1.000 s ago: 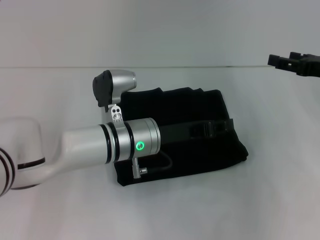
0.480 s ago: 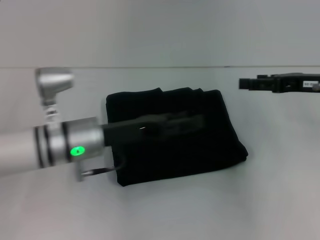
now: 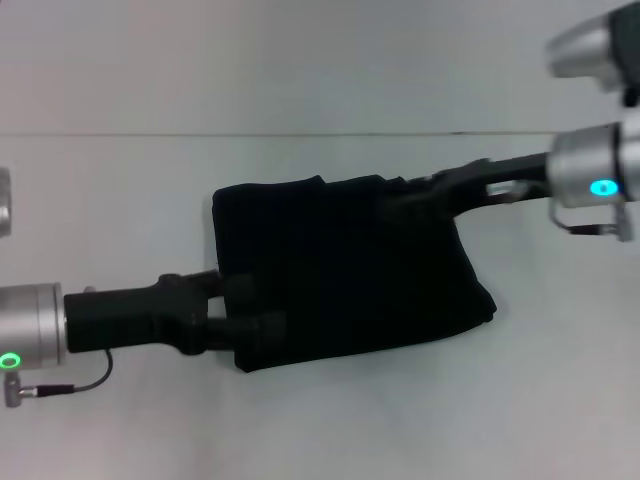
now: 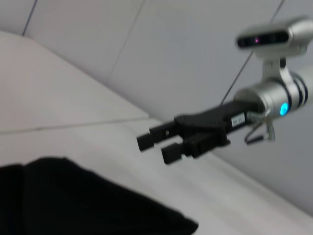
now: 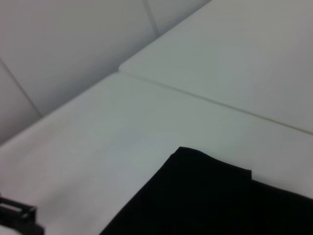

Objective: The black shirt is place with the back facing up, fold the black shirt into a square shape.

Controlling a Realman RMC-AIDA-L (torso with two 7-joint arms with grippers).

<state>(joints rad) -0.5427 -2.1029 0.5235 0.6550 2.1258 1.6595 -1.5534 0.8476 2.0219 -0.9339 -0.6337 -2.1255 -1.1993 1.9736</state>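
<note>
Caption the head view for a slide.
Folded black shirt on the white table, left pincer at its near-left edge, right pincer at its far-right corner.

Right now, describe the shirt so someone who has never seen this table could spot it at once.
On the white table, between the left gripper and right gripper, lies the black shirt. It is a folded, roughly square bundle, soft cloth unlike the hard black grippers.

Bare white table point(image 3: 330, 430) all around the folded black shirt point(image 3: 350, 270); claws only at its left and right edges.
</note>
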